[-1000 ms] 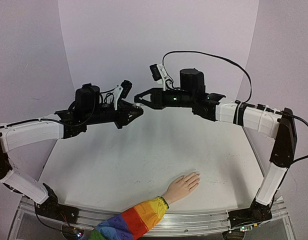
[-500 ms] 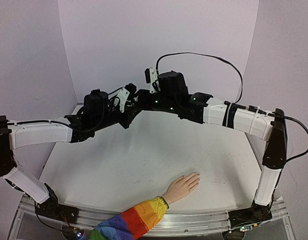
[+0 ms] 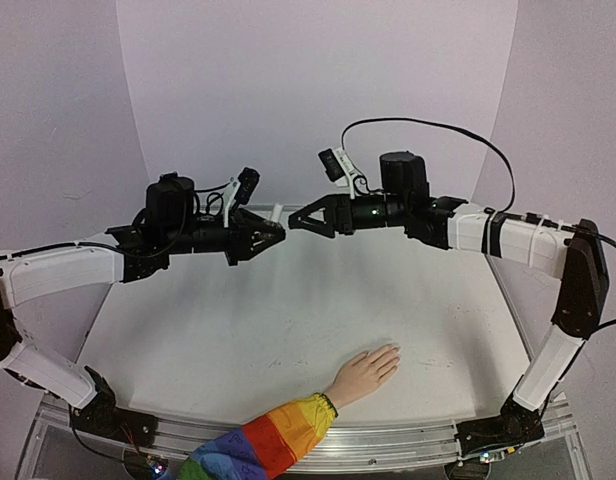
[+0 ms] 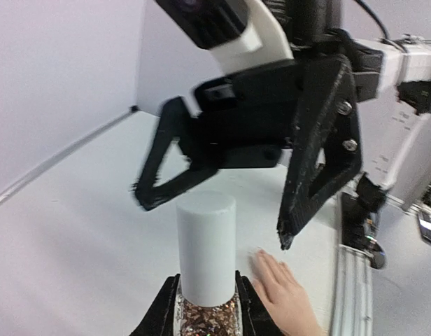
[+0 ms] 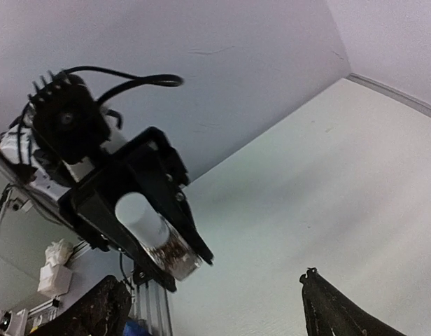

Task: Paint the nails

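Clamping a white-capped polish bottle (image 4: pixel 206 252), left gripper (image 3: pixel 271 232) faces the right gripper (image 3: pixel 296 222), jaws spread — hand (image 3: pixel 366 372) at 5 o'clock, well apart; glitter visible only from the wrists.

Polish bottle (image 4: pixel 206 245) facing right gripper (image 3: pixel 296 221), small gap between

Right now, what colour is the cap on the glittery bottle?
The cap is white; the left wrist view shows it best.

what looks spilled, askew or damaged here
Nothing stands out. The bottle is capped and clamped in the left gripper, the right gripper is open facing it, the hand lies flat on the table, and no spill shows.
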You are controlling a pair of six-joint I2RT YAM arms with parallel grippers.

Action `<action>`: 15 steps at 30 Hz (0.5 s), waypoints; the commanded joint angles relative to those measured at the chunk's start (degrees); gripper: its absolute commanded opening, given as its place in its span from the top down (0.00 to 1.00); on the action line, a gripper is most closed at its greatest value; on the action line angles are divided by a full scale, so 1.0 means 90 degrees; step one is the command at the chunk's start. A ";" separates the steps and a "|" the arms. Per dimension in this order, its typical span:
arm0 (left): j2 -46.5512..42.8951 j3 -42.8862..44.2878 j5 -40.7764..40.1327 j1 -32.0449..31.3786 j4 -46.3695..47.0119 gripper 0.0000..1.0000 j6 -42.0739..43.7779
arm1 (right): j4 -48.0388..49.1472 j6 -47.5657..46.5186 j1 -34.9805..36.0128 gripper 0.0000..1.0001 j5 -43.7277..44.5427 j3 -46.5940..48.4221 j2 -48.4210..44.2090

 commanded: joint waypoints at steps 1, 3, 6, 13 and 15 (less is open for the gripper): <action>0.0193 0.0536 0.2523 -0.0050 0.0152 1.00 -0.0638 | 0.1133 -0.0089 0.0150 0.17 -0.1598 -0.0114 -0.0439; 0.0230 0.0554 0.2782 -0.0067 0.0147 1.00 -0.0732 | 0.1375 0.0055 0.0150 0.29 -0.1843 -0.0127 -0.0435; 0.0225 0.0562 0.2938 -0.0075 0.0147 1.00 -0.0752 | 0.1624 0.0251 0.0163 0.44 -0.2076 -0.0047 -0.0356; 0.0286 0.0692 0.3089 -0.0099 0.0147 1.00 -0.0801 | 0.2023 0.0558 0.0265 0.61 -0.2499 0.0211 -0.0088; 0.0278 0.0712 0.3064 -0.0098 0.0147 1.00 -0.0783 | 0.2034 0.0573 0.0293 0.64 -0.2516 0.0244 -0.0035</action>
